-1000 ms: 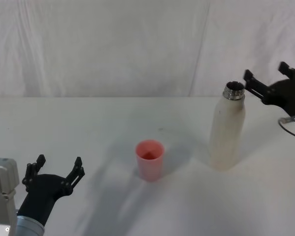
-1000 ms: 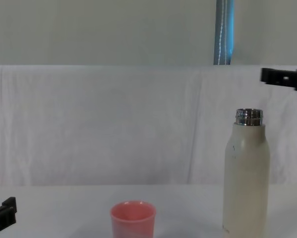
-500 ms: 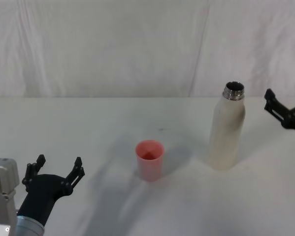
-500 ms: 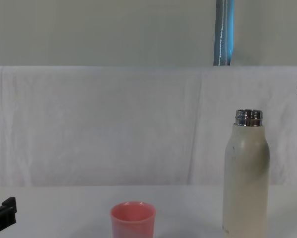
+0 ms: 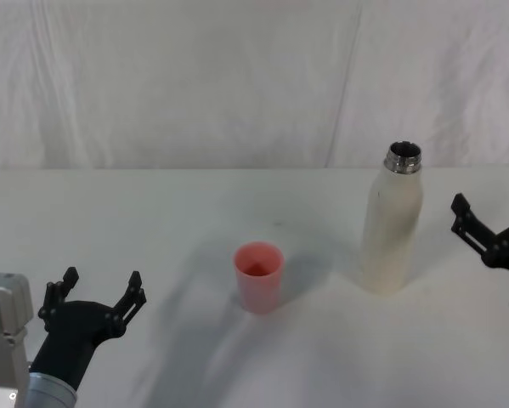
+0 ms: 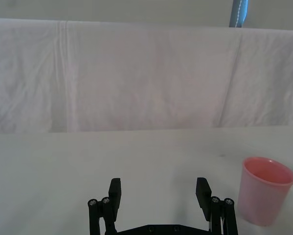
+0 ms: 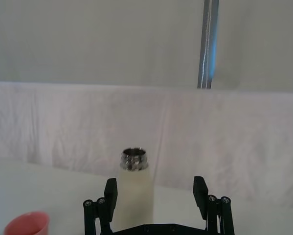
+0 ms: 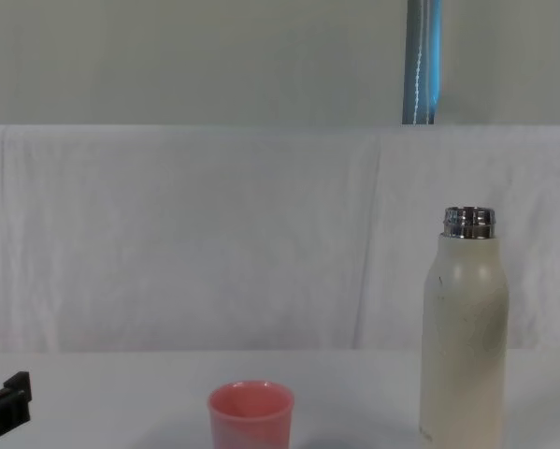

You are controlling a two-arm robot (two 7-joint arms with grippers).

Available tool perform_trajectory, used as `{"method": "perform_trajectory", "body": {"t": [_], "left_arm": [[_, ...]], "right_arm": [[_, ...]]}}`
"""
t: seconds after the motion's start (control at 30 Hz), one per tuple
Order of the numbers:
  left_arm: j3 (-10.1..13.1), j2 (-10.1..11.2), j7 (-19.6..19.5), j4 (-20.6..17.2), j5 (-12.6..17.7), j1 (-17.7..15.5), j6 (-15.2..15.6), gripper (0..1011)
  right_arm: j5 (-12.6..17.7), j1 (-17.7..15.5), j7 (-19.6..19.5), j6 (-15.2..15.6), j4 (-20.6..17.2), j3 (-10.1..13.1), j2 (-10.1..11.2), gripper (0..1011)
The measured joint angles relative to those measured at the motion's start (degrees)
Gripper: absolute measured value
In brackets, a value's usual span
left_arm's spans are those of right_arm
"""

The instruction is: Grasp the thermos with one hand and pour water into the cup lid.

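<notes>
A tall cream-white thermos (image 5: 393, 223) stands upright on the right of a white cloth-covered table (image 5: 152, 221), its lid off and its shiny threaded steel neck open. A small pink plastic cup lid (image 5: 258, 276), slightly tapered, sits mouth up near the middle, well apart from the bottle, ready to receive water. The right gripper (image 5: 490, 228) hovers just right of the thermos, roughly level with its neck, black fingers spread apart, seemingly lined up to grasp it. The left gripper (image 5: 94, 292) rests near the front left corner, fingers also apart, apparently idle. Draped white fabric forms the backdrop (image 5: 195, 76).
</notes>
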Motion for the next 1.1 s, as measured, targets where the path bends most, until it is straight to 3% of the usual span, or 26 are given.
{"method": "perform_trajectory", "body": {"t": [0.47,0.87,1.1], "left_arm": [[0.0,0.0,0.0,0.0,0.0,0.0,0.0,1001],[0.0,0.0,0.0,0.0,0.0,0.0,0.0,1001],[0.0,0.0,0.0,0.0,0.0,0.0,0.0,1001]], "right_arm": [[1.8,-0.3,1.8,3.6,2.9,-2.4,0.2,1000],[-2.7,-0.2,-0.2,-2.2,7.5,-5.7,-1.9,1000],[-4.4,-0.1,-0.3,-3.9,8.8,-6.4,-2.6,1000]]}}
